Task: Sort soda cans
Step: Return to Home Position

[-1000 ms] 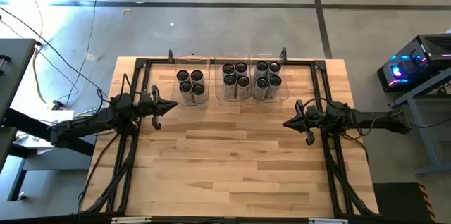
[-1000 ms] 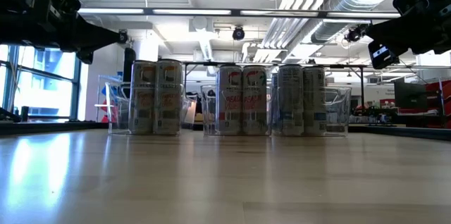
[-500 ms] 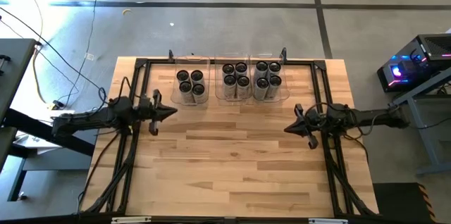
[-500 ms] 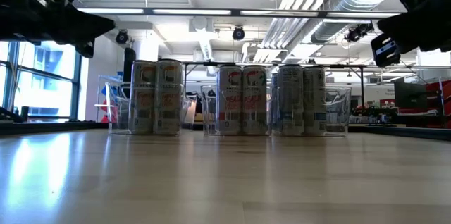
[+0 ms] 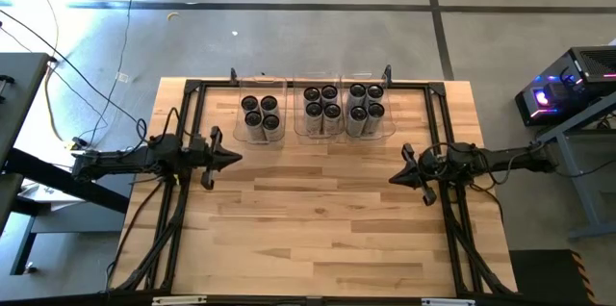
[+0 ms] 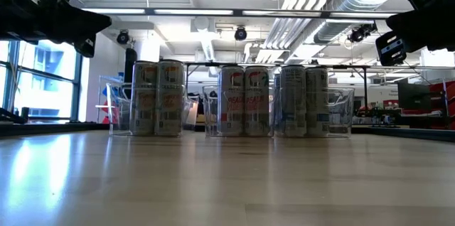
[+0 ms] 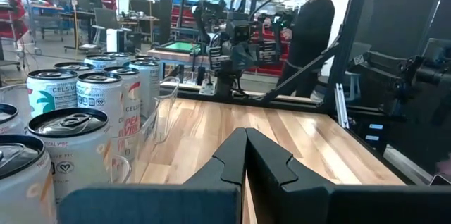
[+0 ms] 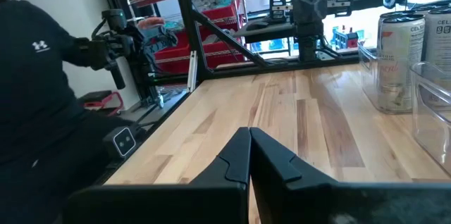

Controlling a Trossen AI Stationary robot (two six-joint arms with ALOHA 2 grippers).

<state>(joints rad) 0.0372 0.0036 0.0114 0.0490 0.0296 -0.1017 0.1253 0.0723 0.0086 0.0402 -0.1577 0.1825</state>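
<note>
The soda cans stand upright in three clear bins along the table's far edge: a left group (image 5: 260, 114), a middle group (image 5: 321, 106) and a right group (image 5: 366, 106); in the low view they show as three clusters (image 6: 158, 98), (image 6: 245, 101), (image 6: 304, 101). My left gripper (image 5: 237, 157) is shut and hangs level above the table at the left, pointing right, near side of the left bin; its fingers (image 7: 245, 155) hold nothing. My right gripper (image 5: 393, 177) is shut, level, at the right side, pointing left; its fingers (image 8: 249, 152) are bare too.
A black frame (image 5: 289, 83) runs around the table's far and side edges. The near half of the wooden top (image 5: 318, 239) is bare planks. People stand beyond the table's sides (image 7: 310, 23), (image 8: 35, 97).
My left gripper has swung toward the table's near edge, away from the left bin, and now points straight right. My right gripper has swung slightly toward the near edge too. Both stayed shut. The cans have not moved.
</note>
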